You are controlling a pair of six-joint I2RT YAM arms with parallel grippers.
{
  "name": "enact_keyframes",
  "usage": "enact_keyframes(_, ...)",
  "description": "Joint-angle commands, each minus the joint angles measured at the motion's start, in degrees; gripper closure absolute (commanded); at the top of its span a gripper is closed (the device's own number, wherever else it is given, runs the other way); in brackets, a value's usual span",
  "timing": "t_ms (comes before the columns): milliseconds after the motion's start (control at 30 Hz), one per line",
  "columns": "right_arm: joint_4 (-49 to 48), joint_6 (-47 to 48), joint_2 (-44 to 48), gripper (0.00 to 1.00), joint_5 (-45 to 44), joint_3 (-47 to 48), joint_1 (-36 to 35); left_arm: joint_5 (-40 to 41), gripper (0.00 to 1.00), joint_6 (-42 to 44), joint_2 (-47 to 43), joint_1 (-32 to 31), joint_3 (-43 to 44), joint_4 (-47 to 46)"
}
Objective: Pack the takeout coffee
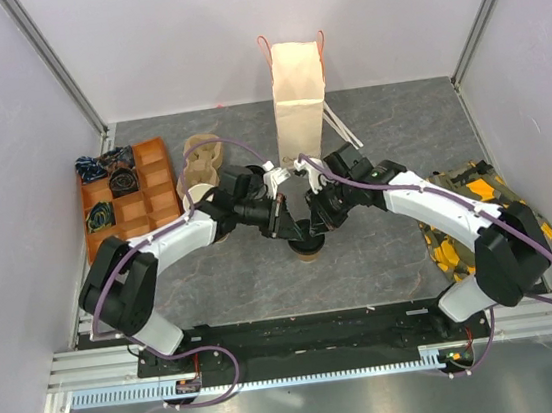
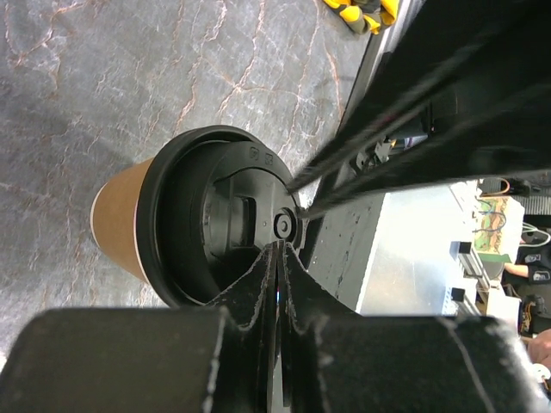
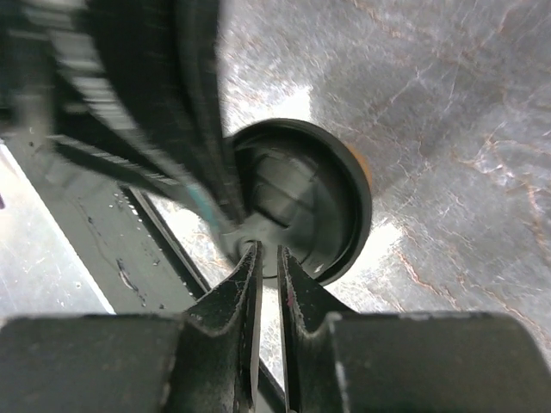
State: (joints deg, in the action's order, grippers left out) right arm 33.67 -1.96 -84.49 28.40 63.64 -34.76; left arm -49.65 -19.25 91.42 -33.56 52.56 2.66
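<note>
The takeout coffee [image 1: 309,252], a tan paper cup with a black lid, stands mid-table between both arms. In the left wrist view the brown cup wall [image 2: 115,225] shows beside the lid [image 2: 194,215]. My left gripper [image 2: 281,251] [image 1: 285,225] is shut, with nothing between its fingers, its tips against the lid near the small round boss. My right gripper [image 3: 269,250] [image 1: 316,220] reaches in from the other side. Its jaws stand a narrow gap apart, with their tips at the near edge of the lid [image 3: 320,206]. Whether they pinch the rim is unclear.
A tall cream paper bag [image 1: 301,103] stands upright behind the cup, white sticks [image 1: 343,130] to its right. An orange compartment tray [image 1: 153,146] sits at the left, tan cup carriers [image 1: 202,163] next to it. Yellow-black packets [image 1: 469,199] lie under the right arm.
</note>
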Motion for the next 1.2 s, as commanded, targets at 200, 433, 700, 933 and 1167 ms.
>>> enact_keyframes(200, -2.8, -1.0, -3.6, 0.82, 0.3, -1.5, -0.3, 6.0, 0.92, 1.5, -15.7, 0.2, -3.3, 1.8)
enact_keyframes(433, -2.9, -1.8, -4.1, 0.82, 0.8, -1.3, -0.3, 25.6, 0.85, 10.0, -25.7, -1.1, 0.0, 16.4)
enact_keyframes(700, -2.9, -3.8, -4.4, 0.82, 1.7, -1.8, -0.2, 38.1, 0.76, 9.1, -23.4, -9.9, 1.1, 20.5)
enact_keyframes(933, -3.4, -4.9, -4.5, 0.8, 1.5, -2.0, 0.0, 48.7, 0.81, 3.0, -18.5, -14.7, 4.7, 20.8)
enact_keyframes(1167, -3.6, -5.3, -4.7, 0.8, 1.4, -2.3, 0.0, 55.0, 0.93, 0.5, -20.0, -17.3, 8.0, 23.7)
